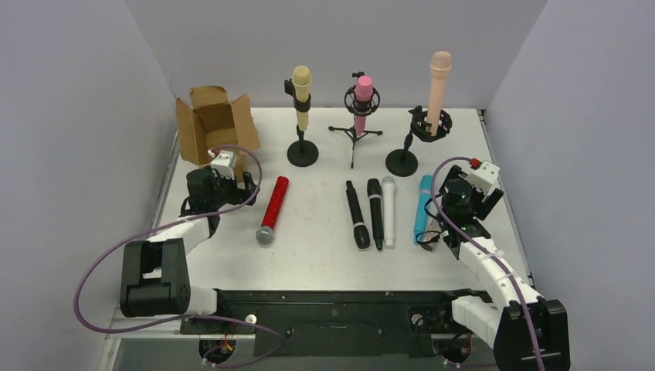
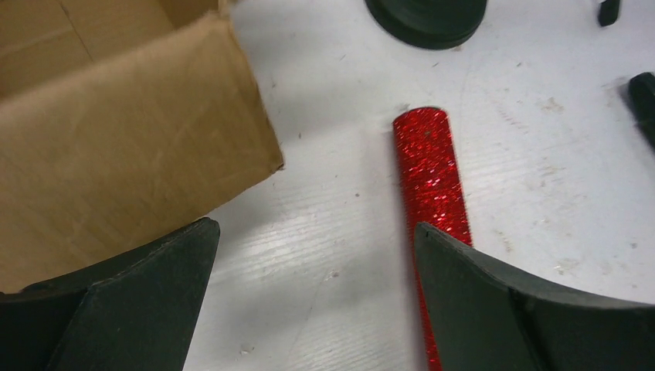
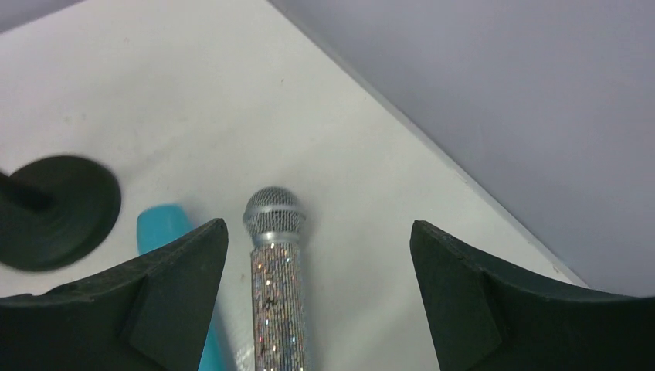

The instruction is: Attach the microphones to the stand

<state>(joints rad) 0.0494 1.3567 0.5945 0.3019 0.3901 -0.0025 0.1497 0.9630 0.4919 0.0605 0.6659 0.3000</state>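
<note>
Glittery mic [image 3: 276,294] flat on the table [image 3: 116,77] just beside the teal mic [image 3: 164,228], btwn the wide-apart jaws of the right gripper [image 3: 318,228] (empty atm). Prob best to drop straight down, centre on the handle w/o bumping the teal one, then squeeze.

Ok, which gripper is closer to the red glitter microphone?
Left. The left gripper hovers beside the red glitter microphone; the right gripper sits across the table, over the silver microphone.

Stands [image 1: 355,133] behind loose microphones [image 1: 376,213] on table [image 1: 317,259], cardboard box [image 1: 212,124] at left rear
</note>
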